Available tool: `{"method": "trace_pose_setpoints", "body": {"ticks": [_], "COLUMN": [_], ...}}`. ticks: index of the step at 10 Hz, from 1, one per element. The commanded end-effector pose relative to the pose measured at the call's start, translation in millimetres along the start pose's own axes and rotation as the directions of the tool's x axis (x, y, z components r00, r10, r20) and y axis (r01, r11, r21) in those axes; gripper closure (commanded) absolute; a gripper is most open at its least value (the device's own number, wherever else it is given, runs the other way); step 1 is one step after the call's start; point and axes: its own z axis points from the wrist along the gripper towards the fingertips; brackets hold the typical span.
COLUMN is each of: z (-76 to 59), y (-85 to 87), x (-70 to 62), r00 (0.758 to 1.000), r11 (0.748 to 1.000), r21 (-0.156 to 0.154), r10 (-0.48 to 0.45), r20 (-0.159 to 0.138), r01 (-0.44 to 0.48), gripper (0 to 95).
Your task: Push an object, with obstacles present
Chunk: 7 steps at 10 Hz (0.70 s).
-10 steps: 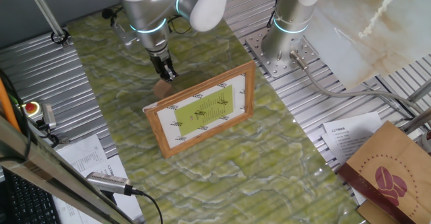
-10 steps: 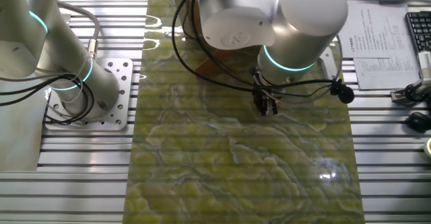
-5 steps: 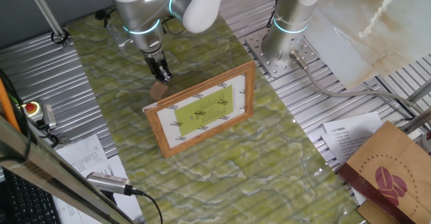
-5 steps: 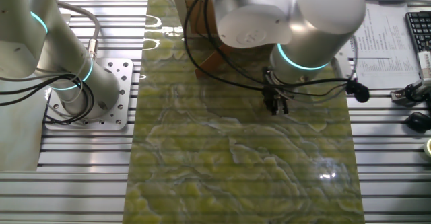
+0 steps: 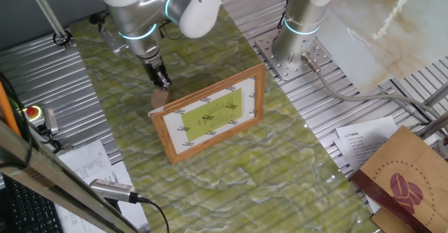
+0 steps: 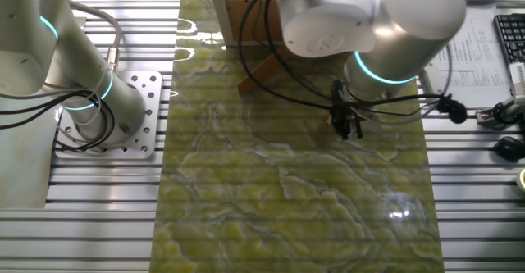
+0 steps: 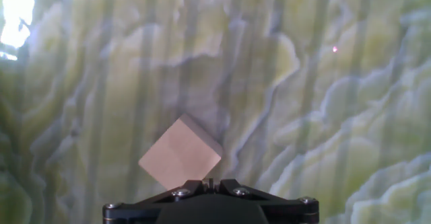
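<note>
**A:** Where is the cube, and what is the robot's hand doing?

**B:** The small wooden cube (image 7: 180,151) sits on the green marbled mat (image 5: 231,163), turned corner-on to the hand camera, with its near corner just at the tips of the gripper (image 5: 162,81). In one fixed view the cube (image 5: 159,96) shows only as a tan patch below the fingertips, close to the upper left corner of the picture frame (image 5: 208,113), which stands propped near the middle of the mat. In the other fixed view the gripper (image 6: 351,130) hides the cube. The fingers look pressed together with nothing between them, though the hand view shows only their base, so this is probably rather than certainly so.

**A:** How would the cube handle?

**B:** It appears light, rigid and smooth-faced, so it should slide easily on the mat. No grasp is needed; the closed fingertips serve as a pusher. Contact at a corner would likely spin the cube, so a flat face is the better place to press.

**A:** What differs from a second ago?

**B:** The arm has travelled toward the mat's left edge in that fixed view. The gripper and the cube with it have moved along the frame's upper border toward its left corner. The frame has not shifted.
</note>
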Motion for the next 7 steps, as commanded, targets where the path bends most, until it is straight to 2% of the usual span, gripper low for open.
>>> {"method": "trace_pose_setpoints", "body": {"ticks": [1, 7], "z": [0.1, 7.6], "y": [0.1, 15.2], "x": [-6.1, -14.7], "r00": [1.000, 1.000], "r11": [1.000, 1.000], "r21": [0.000, 0.000], "r10": [-0.007, -0.017], "r20": [-0.004, -0.007], "r01": [0.007, 0.017], "gripper": [95.0, 95.0]}}
